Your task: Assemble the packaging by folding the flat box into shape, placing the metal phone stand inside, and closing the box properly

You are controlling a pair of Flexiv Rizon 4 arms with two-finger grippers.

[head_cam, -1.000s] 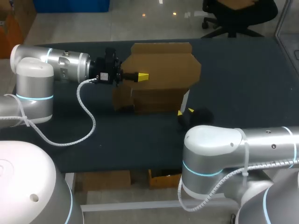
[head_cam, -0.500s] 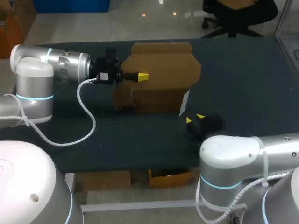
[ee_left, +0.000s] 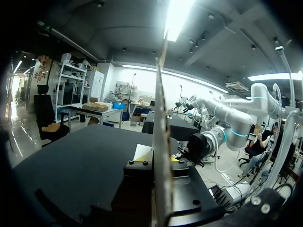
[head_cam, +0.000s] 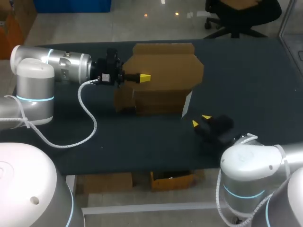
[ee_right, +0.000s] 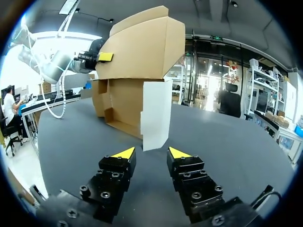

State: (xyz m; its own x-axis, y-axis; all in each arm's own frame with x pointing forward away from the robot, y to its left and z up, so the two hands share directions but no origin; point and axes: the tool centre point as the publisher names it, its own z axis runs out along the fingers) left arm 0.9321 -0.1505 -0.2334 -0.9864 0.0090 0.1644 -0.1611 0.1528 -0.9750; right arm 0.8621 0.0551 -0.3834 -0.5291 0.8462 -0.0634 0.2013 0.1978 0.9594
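The cardboard box (head_cam: pixel 161 101) sat on the table (head_cam: pixel 246 85) toward twelve o'clock. Its long axis ran nine to three, and its raised lid (head_cam: pixel 165 66) faced six o'clock. At the lid's nine o'clock edge the left gripper (head_cam: pixel 144 77) was clamped on the panel, which its wrist view showed edge-on between the fingers. The right gripper (head_cam: pixel 200 120) hovered at the box's four o'clock with its tips apart and nothing between them, and the white side flap (ee_right: pixel 155 113) stood just ahead. Folding that flap looked like the step in hand. It should be pressed squarely along its crease while the lid is held steady (no phone stand showed anywhere).
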